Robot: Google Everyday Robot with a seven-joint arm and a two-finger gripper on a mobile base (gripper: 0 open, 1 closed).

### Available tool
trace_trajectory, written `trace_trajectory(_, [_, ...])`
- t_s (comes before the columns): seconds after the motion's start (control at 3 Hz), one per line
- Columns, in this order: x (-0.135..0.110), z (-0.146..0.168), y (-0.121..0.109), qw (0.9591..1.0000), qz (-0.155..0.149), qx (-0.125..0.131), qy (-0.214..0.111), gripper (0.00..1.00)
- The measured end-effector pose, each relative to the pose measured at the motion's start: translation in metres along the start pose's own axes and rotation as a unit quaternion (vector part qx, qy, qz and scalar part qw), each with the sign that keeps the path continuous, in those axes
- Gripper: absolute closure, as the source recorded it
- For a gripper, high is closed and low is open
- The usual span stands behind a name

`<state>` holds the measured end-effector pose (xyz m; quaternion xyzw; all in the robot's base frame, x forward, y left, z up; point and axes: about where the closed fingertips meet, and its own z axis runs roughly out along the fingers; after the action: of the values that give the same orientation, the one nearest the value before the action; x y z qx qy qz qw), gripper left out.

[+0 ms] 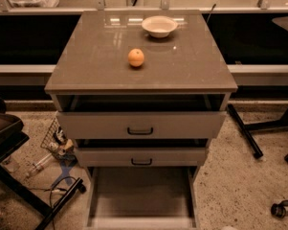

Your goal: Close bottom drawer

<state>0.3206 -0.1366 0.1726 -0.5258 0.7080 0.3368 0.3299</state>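
Bottom drawer (141, 195) is seen pulled well out at the foot of the cabinet (86, 61), its long shallow tray laid open toward the camera and its short front cut by the lower edge of the view; its handle is not shown. The tray floor is seen bare and grey-brown, bounded by thin side walls.

Above it, the middle drawer (105, 156) is found pulled out a little, a small black handle (141, 162) set at its centre. Higher again, the top drawer (95, 124) is seen, the widest and tallest-fronted of the three, also drawn out somewhat, with a dark gap shown under the cabinet top and its own black handle (140, 131) at the middle.

On the glossy top, an orange (136, 57) is placed near the centre, and a pale bowl (159, 26) is set behind it toward the back edge, well apart from the fruit.

The gripper is not caught in the camera view, so it cannot be told how far it is opened or whether anything is held by it.

On the speckled floor (229, 186), a wire basket (55, 135) with bits of clutter is seen just left of the cabinet, with a bottle (38, 166) lying near it. Black chair legs (244, 131) and a caster (277, 210) are seen at the right.
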Motion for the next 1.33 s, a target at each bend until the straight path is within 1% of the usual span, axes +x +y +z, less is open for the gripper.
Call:
trace_trajectory(0.33, [-0.015,0.012,-0.021,0.9997,-0.017,0.003,-0.015,1.0])
trace_trajectory(1.0, [-0.045,0.047,-0.062,0.9973,-0.051,-0.001,-0.052,1.0])
trace_trajectory(1.33, [-0.071,0.076,-0.097,0.9939,-0.079,-0.005,-0.077,1.0])
